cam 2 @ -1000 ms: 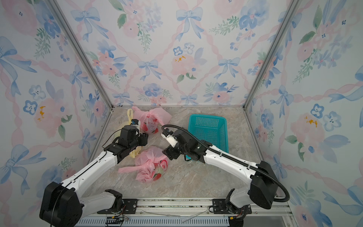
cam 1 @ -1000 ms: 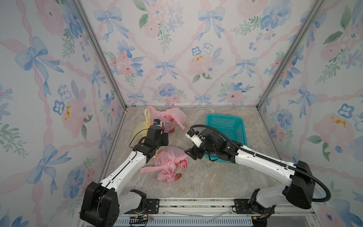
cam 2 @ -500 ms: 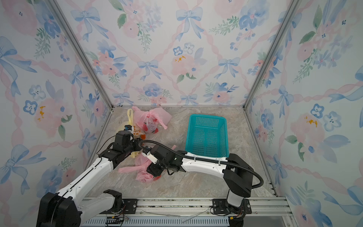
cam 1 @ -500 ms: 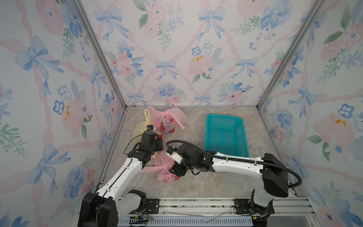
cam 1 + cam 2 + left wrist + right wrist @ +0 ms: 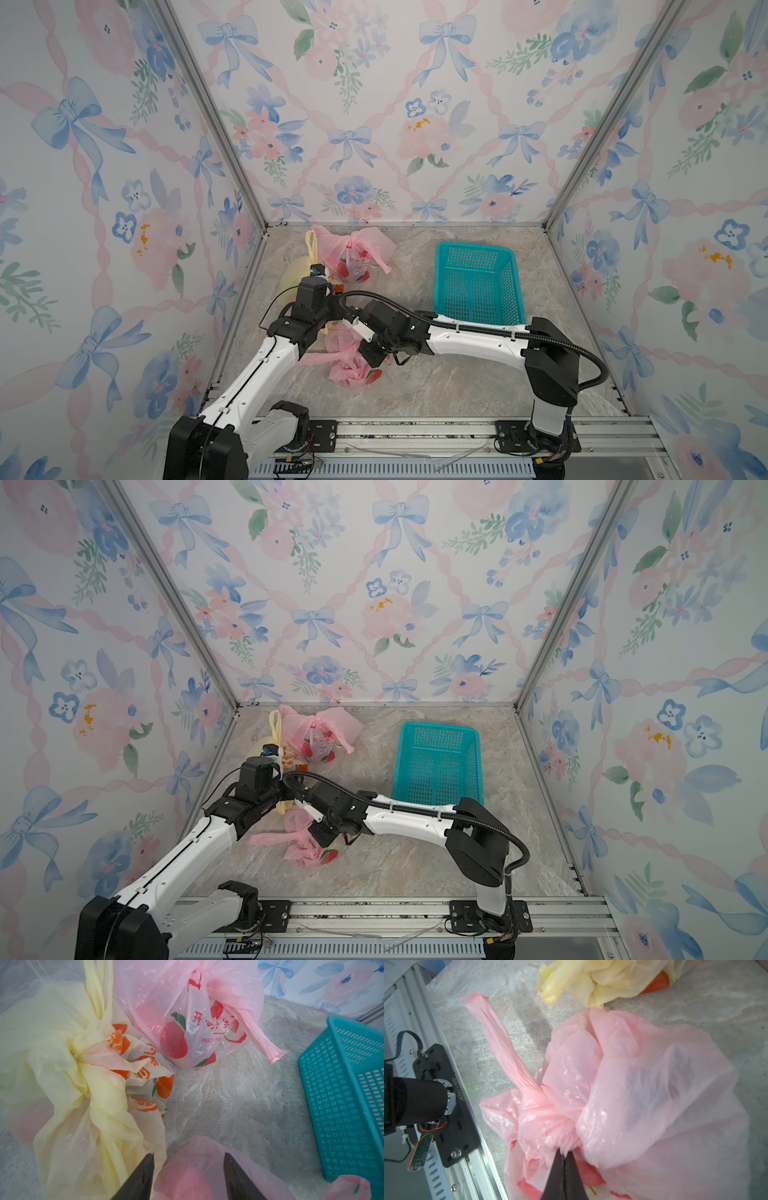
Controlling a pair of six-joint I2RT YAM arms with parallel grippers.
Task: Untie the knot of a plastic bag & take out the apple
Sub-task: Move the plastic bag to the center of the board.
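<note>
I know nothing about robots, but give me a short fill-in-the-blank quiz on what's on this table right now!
1. The right gripper is pinched shut on the knot of the near ____ bag.
2. The left gripper has its jaws ____, holding nothing.
3. The teal basket is ____ inside.
4. Beside the far pink bag lies a tied bag coloured ____.

Missing words: pink; open; empty; yellow

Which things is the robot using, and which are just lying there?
Using:
- near pink bag
- its knot
- right pincer, pinched shut on the knot
- left pincer, open above that bag

Lying about:
- yellow bag
- far pink bag
- teal basket
</note>
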